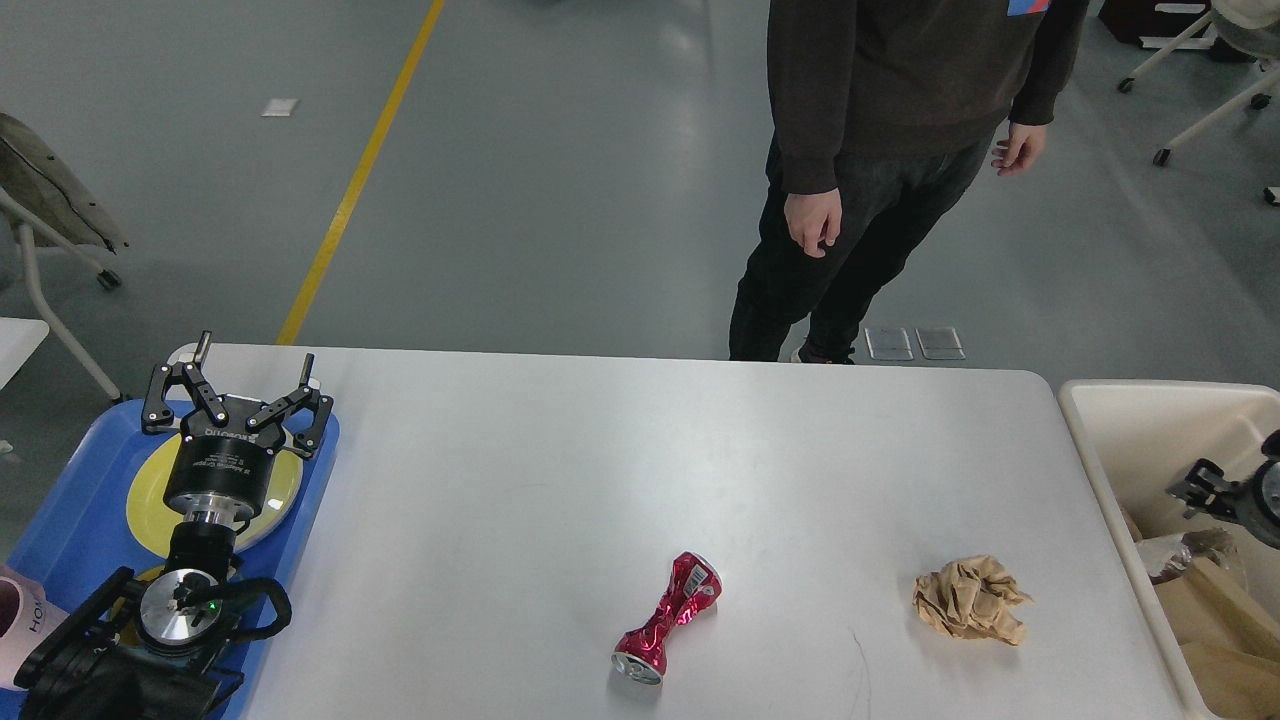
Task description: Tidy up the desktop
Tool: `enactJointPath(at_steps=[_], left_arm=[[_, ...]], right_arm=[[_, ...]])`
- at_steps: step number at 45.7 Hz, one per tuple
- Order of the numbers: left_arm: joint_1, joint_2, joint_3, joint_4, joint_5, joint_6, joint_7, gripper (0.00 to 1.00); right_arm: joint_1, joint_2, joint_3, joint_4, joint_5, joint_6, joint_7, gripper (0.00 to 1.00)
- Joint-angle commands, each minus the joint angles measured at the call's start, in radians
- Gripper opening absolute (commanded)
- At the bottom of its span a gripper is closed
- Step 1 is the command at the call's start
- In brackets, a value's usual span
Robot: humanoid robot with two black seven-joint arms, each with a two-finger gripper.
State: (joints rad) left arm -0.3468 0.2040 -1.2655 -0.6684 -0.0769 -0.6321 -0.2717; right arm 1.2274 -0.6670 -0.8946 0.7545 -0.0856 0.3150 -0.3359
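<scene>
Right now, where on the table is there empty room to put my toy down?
The large white tabletop is bare from the blue plastic tray on the left across to its far right corner. Near the front edge it is busier: a crushed red drink can and a crumpled brown paper ball, with a bare gap between them.
</scene>
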Motion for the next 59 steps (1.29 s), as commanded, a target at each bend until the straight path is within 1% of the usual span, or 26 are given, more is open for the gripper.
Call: enactJointPath(at_steps=[1,7,12,20,25,27,31,36,37,39,41,45,47,53,55,59], left_arm=[[0.000,0.000,0.000,0.000,0.000,0.000,0.000,0.96],[0.000,0.000,0.000,0.000,0.000,0.000,0.000,0.96],[0.000,0.000,0.000,0.000,0.000,0.000,0.000,0.96],[0.000,0.000,0.000,0.001,0.000,0.000,0.000,0.96],[0.002,0.000,0.000,0.001,0.000,0.000,0.000,0.96],[0.002,0.000,-0.002,0.001,0.000,0.000,0.000,0.96],[0.002,0.000,0.000,0.001,0.000,0.000,0.000,0.96],[0.002,0.000,0.000,0.001,0.000,0.000,0.000,0.96],[0.002,0.000,0.000,0.001,0.000,0.000,0.000,0.96],[0.002,0.000,0.000,0.001,0.000,0.000,0.000,0.96],[0.002,0.000,0.000,0.001,0.000,0.000,0.000,0.96],[0.002,0.000,0.000,0.001,0.000,0.000,0.000,0.96],[0.002,0.000,0.000,0.001,0.000,0.000,0.000,0.96],[0.002,0.000,0.000,0.001,0.000,0.000,0.000,0.96],[0.002,0.000,0.000,0.001,0.000,0.000,0.000,0.96],[0.002,-0.002,0.000,0.000,0.000,0.000,0.002,0.96]], right_arm=[[0.139,0.023,-0.055,0.077,0.000,0.172,0.000,1.00],[0.288,0.055,-0.089,0.160,0.001,0.384,-0.002,1.00],[0.441,0.112,-0.154,0.258,0.006,0.483,-0.003,1.00],[0.757,0.187,-0.260,0.517,0.015,0.503,-0.003,1.00],[0.943,0.214,-0.316,0.655,0.095,0.507,-0.008,1.00],[1.013,0.219,-0.337,0.707,0.121,0.507,-0.017,1.00],[1.115,0.240,-0.378,0.799,0.150,0.512,-0.026,1.00],[1.225,0.299,-0.437,0.908,0.191,0.496,-0.015,0.98],[1.248,0.305,-0.443,0.923,0.207,0.493,-0.009,0.97],[1.285,0.325,-0.452,0.950,0.250,0.484,0.023,0.94],[1.302,0.357,-0.460,0.965,0.273,0.474,0.064,0.93],[1.325,0.405,-0.484,0.985,0.283,0.443,0.162,0.94],[1.333,0.415,-0.498,0.985,0.283,0.428,0.186,0.94],[1.334,0.437,-0.560,0.982,0.283,0.377,0.190,0.97],[1.334,0.432,-0.572,0.980,0.283,0.369,0.190,0.99],[1.334,0.429,-0.584,0.977,0.283,0.366,0.190,0.99]])
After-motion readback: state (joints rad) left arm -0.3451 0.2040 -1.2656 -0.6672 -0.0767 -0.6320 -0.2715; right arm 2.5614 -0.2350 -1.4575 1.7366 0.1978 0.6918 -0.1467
